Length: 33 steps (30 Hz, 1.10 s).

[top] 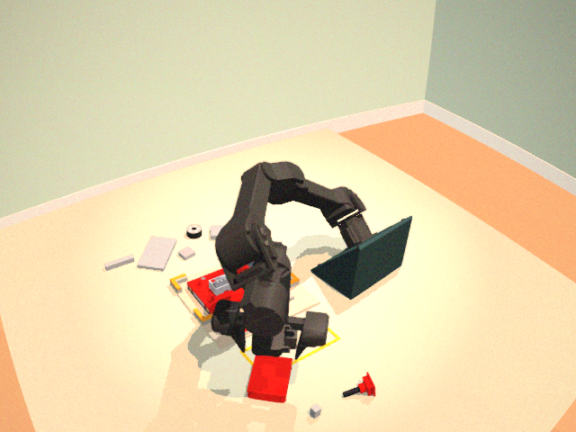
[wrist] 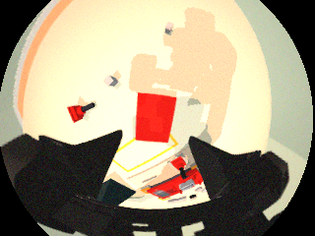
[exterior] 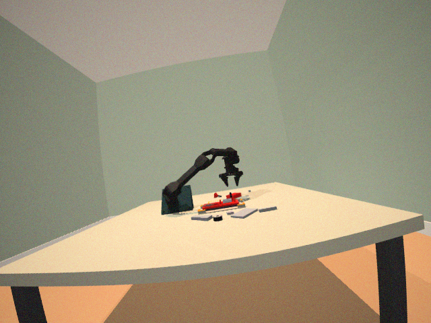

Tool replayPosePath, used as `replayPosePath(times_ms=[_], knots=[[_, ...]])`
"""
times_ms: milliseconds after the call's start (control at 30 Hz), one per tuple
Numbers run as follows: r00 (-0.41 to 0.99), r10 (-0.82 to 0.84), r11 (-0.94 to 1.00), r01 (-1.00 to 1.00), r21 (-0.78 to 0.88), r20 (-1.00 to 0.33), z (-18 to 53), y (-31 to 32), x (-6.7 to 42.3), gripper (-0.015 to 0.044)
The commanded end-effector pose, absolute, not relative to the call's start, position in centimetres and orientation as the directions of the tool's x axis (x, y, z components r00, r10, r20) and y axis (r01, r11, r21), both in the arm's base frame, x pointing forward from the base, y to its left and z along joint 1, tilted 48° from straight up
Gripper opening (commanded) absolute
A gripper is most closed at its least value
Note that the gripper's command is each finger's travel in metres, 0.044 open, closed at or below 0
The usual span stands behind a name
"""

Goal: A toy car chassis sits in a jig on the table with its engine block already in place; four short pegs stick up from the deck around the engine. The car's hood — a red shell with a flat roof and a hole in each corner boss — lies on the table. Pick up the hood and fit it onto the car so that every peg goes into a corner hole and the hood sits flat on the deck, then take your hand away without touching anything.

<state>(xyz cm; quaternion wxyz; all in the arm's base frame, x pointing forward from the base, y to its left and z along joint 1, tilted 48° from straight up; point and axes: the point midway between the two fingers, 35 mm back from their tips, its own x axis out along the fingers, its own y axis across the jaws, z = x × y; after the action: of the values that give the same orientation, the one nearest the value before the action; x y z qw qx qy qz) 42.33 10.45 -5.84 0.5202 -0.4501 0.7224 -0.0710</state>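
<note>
The red hood [top: 269, 379] [exterior: 234, 195] [wrist: 156, 118] lies on the table with its flat roof up, beside one corner of the yellow outline [top: 320, 347] [wrist: 153, 157]. My gripper [top: 270, 354] [exterior: 232, 185] [wrist: 157, 137] is wide open and empty, pointing down, well above the table. In the wrist view the hood shows between and just beyond the fingertips. The red chassis [top: 200, 289] [exterior: 217, 205] [wrist: 169, 189] sits in the jig with orange corners [top: 176, 281], carrying the grey engine block [top: 220, 283] [wrist: 187, 184]. My arm hides part of the deck; not all pegs can be made out.
A red piece with a black stem [top: 368, 384] [wrist: 76, 113] and a small grey cube [top: 315, 410] [wrist: 112, 80] lie near the hood. Another red piece [wrist: 178, 162] with a black post stands beside the jig. A dark teal angled panel [top: 376, 262] stands at the arm's base. Grey plates [top: 157, 253] lie behind the jig.
</note>
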Motion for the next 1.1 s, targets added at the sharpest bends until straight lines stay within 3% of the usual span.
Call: replayPosePath(times_ms=[0,1067], knots=[[-0.054,-0.727,0.58,-0.581,-0.571,-0.684,-6.1,10.1,42.4,0.044],[-0.054,-0.728,0.58,-0.581,-0.571,-0.684,-7.8,8.5,42.3,0.044]])
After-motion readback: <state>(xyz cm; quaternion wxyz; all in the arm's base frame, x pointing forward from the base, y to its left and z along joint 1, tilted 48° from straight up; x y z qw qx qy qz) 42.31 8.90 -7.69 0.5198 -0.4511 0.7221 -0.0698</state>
